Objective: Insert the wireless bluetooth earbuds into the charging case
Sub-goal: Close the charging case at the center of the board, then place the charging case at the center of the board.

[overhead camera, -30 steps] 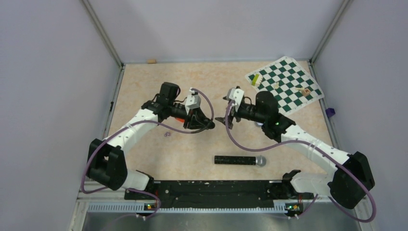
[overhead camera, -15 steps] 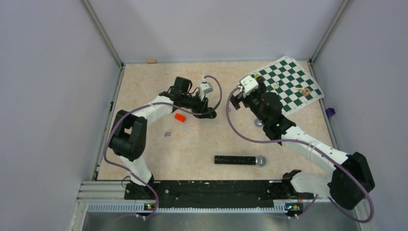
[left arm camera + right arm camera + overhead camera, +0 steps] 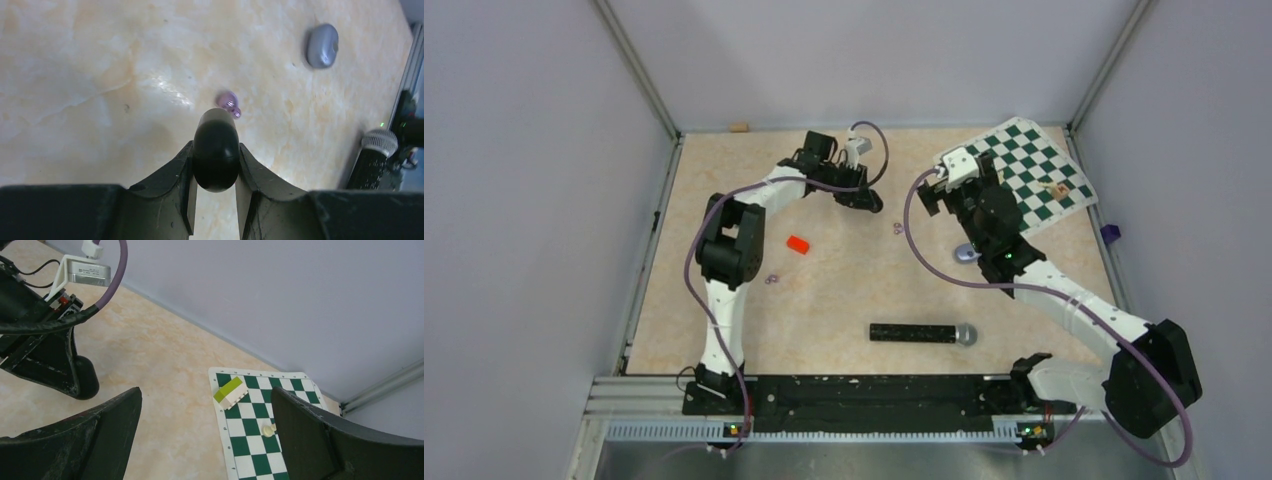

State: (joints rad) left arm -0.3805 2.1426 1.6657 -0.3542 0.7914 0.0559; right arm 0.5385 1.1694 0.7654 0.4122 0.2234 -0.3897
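Left jaws are clamped on the charging case. The left gripper pinches the glossy black pod by its sides, its rounded end poking out past the fingertips. The right gripper has its jaws spread wide apart with nothing between them.

A second ago I had both grippers nose to nose over mid-table. Since then the left arm has swung the case toward the far wall, and the right has backed off toward the chessboard and finished opening.

The case now sits near the purple rings and looks shut; it is held clear of the table. The purple rings may be loose earbuds, so I can't say they're inside. My read is that the two-handed step is over, and I'd confirm the buds before setting the case down.
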